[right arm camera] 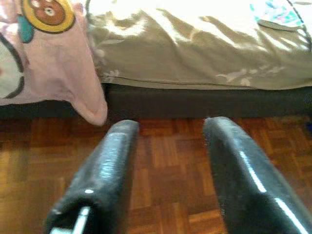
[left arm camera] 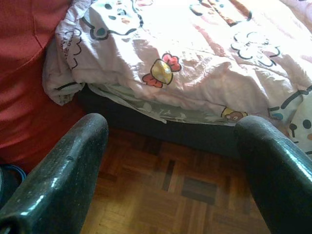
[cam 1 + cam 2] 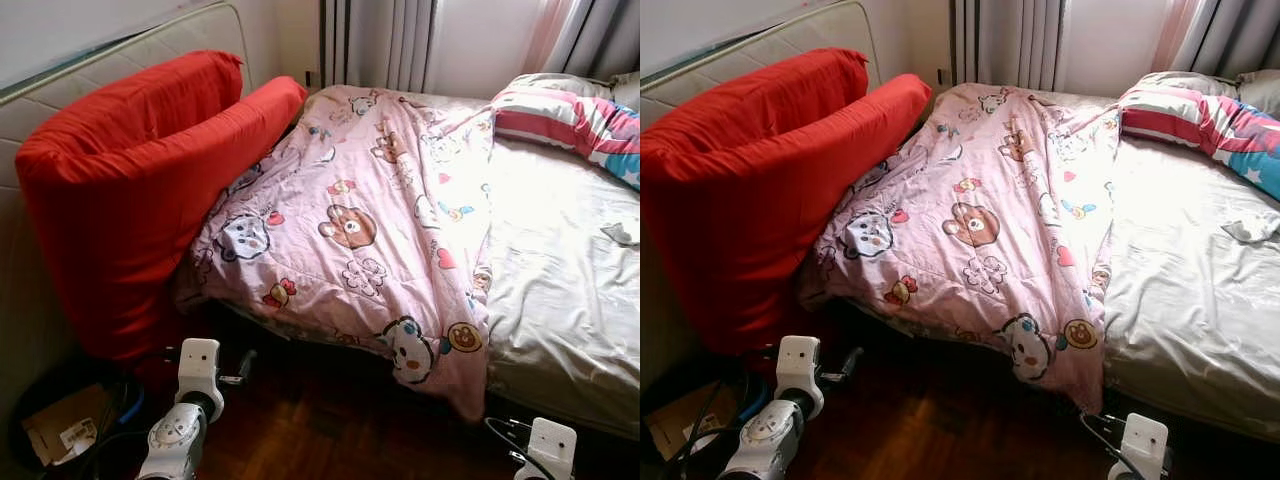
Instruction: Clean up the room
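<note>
A pink cartoon-print quilt (image 3: 370, 220) lies rumpled across the left half of the bed, and its lower corner (image 1: 92, 105) hangs over the edge toward the floor. A big red cushion (image 3: 130, 190) leans against the headboard on the left. The beige sheet (image 3: 570, 270) is bare on the right, with a striped pillow (image 3: 570, 115) at the far end and a small cloth (image 3: 622, 233) lying near it. My left gripper (image 2: 170, 124) is open, low over the parquet in front of the quilt's edge. My right gripper (image 1: 171, 124) is open too, low before the bed's side.
A cardboard box (image 3: 60, 430) and cables (image 3: 120, 410) sit on the floor at the lower left, below the red cushion. Grey curtains (image 3: 380, 40) hang behind the bed. Dark parquet floor (image 3: 330, 420) runs between me and the bed frame.
</note>
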Controlling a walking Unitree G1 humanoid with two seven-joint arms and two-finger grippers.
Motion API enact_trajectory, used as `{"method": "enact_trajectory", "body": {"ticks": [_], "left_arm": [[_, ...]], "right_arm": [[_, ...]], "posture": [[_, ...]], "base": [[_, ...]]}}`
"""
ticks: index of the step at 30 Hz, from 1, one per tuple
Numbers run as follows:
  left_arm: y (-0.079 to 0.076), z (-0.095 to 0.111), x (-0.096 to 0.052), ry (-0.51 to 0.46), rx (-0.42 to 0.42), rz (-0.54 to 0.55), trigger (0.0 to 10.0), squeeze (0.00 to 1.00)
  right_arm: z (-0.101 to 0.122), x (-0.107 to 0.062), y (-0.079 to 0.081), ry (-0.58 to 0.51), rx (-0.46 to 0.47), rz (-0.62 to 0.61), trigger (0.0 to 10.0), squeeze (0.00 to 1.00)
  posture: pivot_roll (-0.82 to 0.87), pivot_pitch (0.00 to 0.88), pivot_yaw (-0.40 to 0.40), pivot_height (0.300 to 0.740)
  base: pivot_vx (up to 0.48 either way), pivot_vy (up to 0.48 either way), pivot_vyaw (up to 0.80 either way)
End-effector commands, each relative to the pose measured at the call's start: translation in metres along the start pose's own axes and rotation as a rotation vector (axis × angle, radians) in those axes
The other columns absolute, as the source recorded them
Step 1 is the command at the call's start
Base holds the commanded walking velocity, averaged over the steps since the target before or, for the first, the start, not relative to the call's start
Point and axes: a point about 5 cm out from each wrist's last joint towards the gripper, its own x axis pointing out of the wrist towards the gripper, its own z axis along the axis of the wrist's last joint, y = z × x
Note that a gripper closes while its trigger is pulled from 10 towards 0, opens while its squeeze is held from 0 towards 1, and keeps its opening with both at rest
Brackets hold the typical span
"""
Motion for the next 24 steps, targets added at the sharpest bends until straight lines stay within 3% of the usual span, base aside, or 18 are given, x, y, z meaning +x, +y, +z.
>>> {"method": "enact_trajectory", "body": {"ticks": [1, 3, 4, 5, 6, 11, 18, 24], "left_arm": [[0.003, -0.016, -0.007, 0.074, 0.002, 0.005, 10.0, 0.0], [0.007, -0.026, -0.012, 0.13, -0.017, 0.023, 10.0, 0.0], [0.007, -0.026, -0.012, 0.13, -0.017, 0.023, 10.0, 0.0], [0.013, -0.044, -0.022, 0.222, -0.036, 0.056, 10.0, 0.0], [0.015, -0.051, -0.027, 0.262, -0.043, 0.068, 10.0, 0.0], [0.022, -0.081, -0.05, 0.427, -0.049, 0.114, 10.0, 0.0], [0.024, -0.097, -0.064, 0.508, -0.049, 0.13, 10.0, 0.0], [0.025, -0.107, -0.073, 0.566, -0.072, 0.158, 10.0, 0.0]], "right_arm": [[-0.011, -0.004, 0.004, 0.05, -0.007, 0.036, 10.0, 0.0], [-0.02, -0.009, 0.017, 0.1, -0.028, 0.167, 10.0, 0.0], [-0.02, -0.009, 0.017, 0.1, -0.028, 0.167, 10.0, 0.0], [-0.033, -0.018, 0.027, 0.159, -0.069, 0.289, 10.0, 0.0], [-0.039, -0.021, 0.028, 0.184, -0.082, 0.32, 10.0, 0.0], [-0.064, -0.032, 0.02, 0.29, -0.123, 0.336, 10.0, 0.0], [-0.082, -0.04, 0.011, 0.364, -0.131, 0.325, 10.0, 0.0], [-0.09, -0.045, 0.009, 0.386, -0.197, 0.359, 10.0, 0.0]], "posture": [[-0.01, 0.124, 0.049, 0.74], [-0.02, 0.115, 0.05, 0.74], [-0.02, 0.115, 0.05, 0.74], [-0.02, 0.111, 0.049, 0.74], [-0.02, 0.111, 0.049, 0.74], [-0.01, 0.114, 0.051, 0.74], [-0.01, 0.122, 0.051, 0.74], [-0.02, 0.129, 0.051, 0.74]], "base": [[0.0, 0.0, 0.0], [0.0, 0.0, 0.0], [0.0, 0.0, 0.0], [0.0, 0.0, 0.0], [0.0, 0.0, 0.0], [0.0, 0.0, 0.0], [0.0, 0.0, 0.0], [0.0, 0.0, 0.0]]}}
